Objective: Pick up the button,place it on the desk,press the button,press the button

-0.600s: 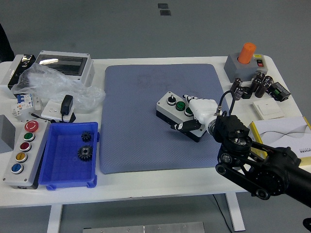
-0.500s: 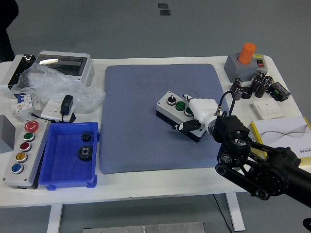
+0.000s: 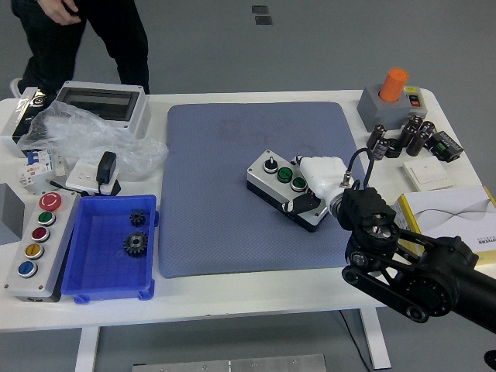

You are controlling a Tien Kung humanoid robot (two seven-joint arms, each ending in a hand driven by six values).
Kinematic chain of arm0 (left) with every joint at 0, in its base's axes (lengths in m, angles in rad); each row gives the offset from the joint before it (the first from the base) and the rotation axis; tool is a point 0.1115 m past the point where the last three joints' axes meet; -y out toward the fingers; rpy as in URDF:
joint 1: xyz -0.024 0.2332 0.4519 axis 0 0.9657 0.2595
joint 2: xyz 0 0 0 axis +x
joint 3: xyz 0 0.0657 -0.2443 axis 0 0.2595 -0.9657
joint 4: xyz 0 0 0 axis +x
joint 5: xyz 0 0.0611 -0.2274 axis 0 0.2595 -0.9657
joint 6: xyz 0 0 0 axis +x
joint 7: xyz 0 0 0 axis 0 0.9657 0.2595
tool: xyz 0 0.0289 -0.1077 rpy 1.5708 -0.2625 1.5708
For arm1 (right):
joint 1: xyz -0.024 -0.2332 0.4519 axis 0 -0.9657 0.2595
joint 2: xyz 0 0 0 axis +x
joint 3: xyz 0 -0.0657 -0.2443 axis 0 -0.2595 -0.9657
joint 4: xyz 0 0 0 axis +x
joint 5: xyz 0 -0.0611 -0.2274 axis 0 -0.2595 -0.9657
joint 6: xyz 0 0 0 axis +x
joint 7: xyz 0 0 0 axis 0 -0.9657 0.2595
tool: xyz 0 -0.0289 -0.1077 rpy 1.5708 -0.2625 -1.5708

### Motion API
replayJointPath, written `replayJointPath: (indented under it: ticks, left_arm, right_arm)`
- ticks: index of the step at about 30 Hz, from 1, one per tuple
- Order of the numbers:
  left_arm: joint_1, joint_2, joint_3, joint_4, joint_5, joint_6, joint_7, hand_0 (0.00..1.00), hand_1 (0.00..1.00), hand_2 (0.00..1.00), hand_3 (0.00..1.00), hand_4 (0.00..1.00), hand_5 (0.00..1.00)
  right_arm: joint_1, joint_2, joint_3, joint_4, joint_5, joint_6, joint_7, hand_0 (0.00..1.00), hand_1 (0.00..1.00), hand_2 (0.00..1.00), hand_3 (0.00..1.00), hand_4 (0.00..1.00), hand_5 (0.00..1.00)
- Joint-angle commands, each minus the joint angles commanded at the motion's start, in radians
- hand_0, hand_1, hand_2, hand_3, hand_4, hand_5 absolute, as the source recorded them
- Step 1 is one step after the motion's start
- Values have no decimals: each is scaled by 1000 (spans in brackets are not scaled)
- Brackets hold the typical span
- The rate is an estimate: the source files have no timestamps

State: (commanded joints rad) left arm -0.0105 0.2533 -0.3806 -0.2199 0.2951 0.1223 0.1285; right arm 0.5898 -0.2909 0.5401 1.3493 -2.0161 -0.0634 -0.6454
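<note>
A grey button box (image 3: pixel 271 173) with a black knob and two green buttons lies at a slant on the blue mat (image 3: pixel 225 147), right of centre. My right hand (image 3: pixel 304 186) comes in from the lower right. Its white fingers lie over the box's right end, the dark thumb presses its near side, and it is shut on the box. That end of the box is partly hidden under the hand. My left arm is out of view.
At the left stand a blue bin (image 3: pixel 108 288) holding two gears and a panel (image 3: pixel 35 240) with several coloured buttons. An orange stop button (image 3: pixel 394 85), dark capacitors (image 3: pixel 403 138) and a white box (image 3: pixel 457 213) sit right. A person's legs (image 3: pixel 116 39) stand behind the far left corner.
The button box and my right hand have shifted slightly left on the mat. A person has walked into view at the top left.
</note>
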Motion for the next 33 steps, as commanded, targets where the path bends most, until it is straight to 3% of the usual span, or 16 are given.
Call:
replayJointPath:
  ticks: [8, 10, 11, 22, 23, 33]
  left_arm:
    - [2, -1, 1, 0, -1, 2, -2, 663, 688, 610, 637, 628, 343]
    - [2, -2, 1, 1, -1, 3, -2, 663, 688, 610, 637, 628, 343]
    - [2, -2, 1, 1, -1, 3, -3, 664, 688, 611, 639, 631, 349]
    - [-2, 0, 1, 1, -2, 6, -4, 664, 688, 613, 640, 637, 357]
    - [-3, 0, 1, 1, -2, 7, -5, 664, 688, 614, 641, 638, 361]
    - [-1, -5, 17, 5, -14, 8, -6, 664, 689, 617, 644, 646, 381]
  right_arm:
    - [9, -18, -15, 17, -6, -57, 6, 244, 462, 401, 463, 758, 138]
    - [21, -33, -31, 29, -3, -78, 32, 244, 462, 401, 463, 758, 138]
    - [29, -43, -42, 36, -3, -90, 50, 238, 456, 382, 396, 727, 151]
    - [148, -140, -183, 90, 29, -186, 251, 260, 465, 378, 354, 711, 116]
    - [154, -145, -192, 89, 29, -189, 258, 316, 478, 379, 332, 706, 32]
    - [186, -170, -213, 74, 17, -227, 296, 361, 486, 381, 328, 702, 31]
